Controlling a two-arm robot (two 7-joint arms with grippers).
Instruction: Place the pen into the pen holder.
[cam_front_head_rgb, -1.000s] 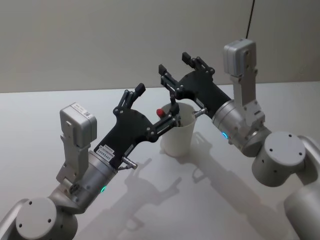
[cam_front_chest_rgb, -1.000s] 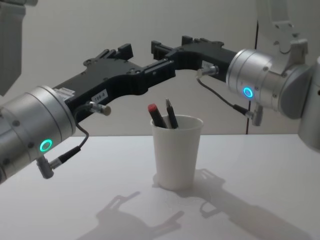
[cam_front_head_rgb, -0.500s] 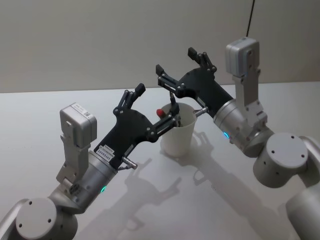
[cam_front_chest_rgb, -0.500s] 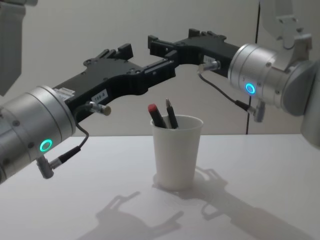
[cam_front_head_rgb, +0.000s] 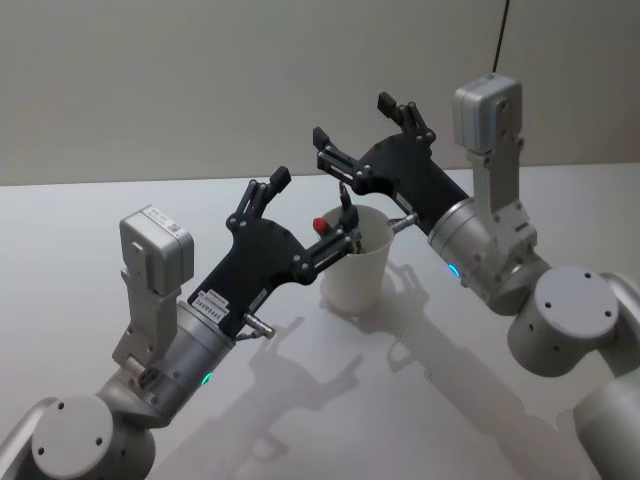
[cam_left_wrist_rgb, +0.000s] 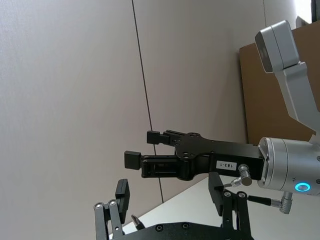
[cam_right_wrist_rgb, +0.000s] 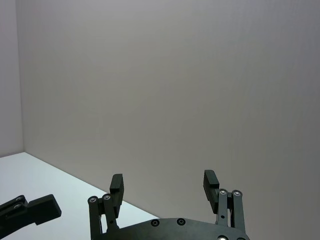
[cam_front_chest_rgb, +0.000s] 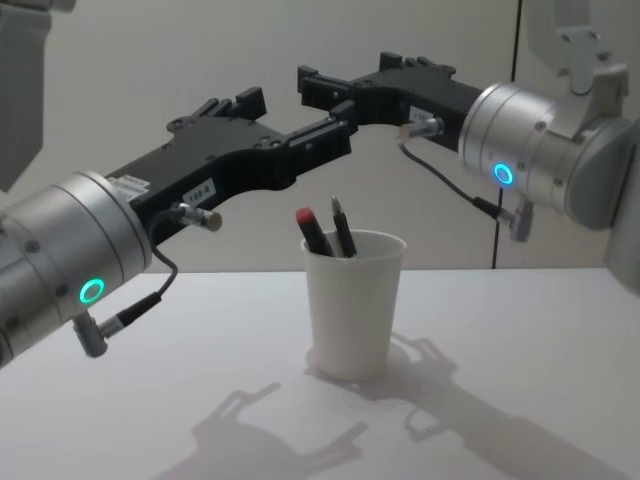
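The pen holder (cam_front_head_rgb: 358, 268), a white paper cup, stands upright on the table, also seen in the chest view (cam_front_chest_rgb: 355, 305). Two pens lean inside it: one with a red cap (cam_front_head_rgb: 323, 223) (cam_front_chest_rgb: 307, 218) and a dark one with a pointed tip (cam_front_head_rgb: 346, 207) (cam_front_chest_rgb: 339, 212). My left gripper (cam_front_head_rgb: 310, 212) (cam_front_chest_rgb: 293, 120) hovers open just above the cup's left side, empty. Higher up, above and behind the cup, my right gripper (cam_front_head_rgb: 360, 122) (cam_front_chest_rgb: 345, 75) is open and empty too. In the wrist views the fingers (cam_left_wrist_rgb: 121, 192) (cam_right_wrist_rgb: 116, 182) stand spread with nothing between them.
The cup stands on a white table (cam_front_head_rgb: 100, 220) that runs back to a plain wall. A thin dark cable (cam_front_head_rgb: 500, 35) runs up the wall at the back right. In the left wrist view, the right gripper (cam_left_wrist_rgb: 142, 148) hangs close in front of my left one.
My right gripper has lifted a little up and away from the cup. The left arm, the cup and both pens have stayed where they were.
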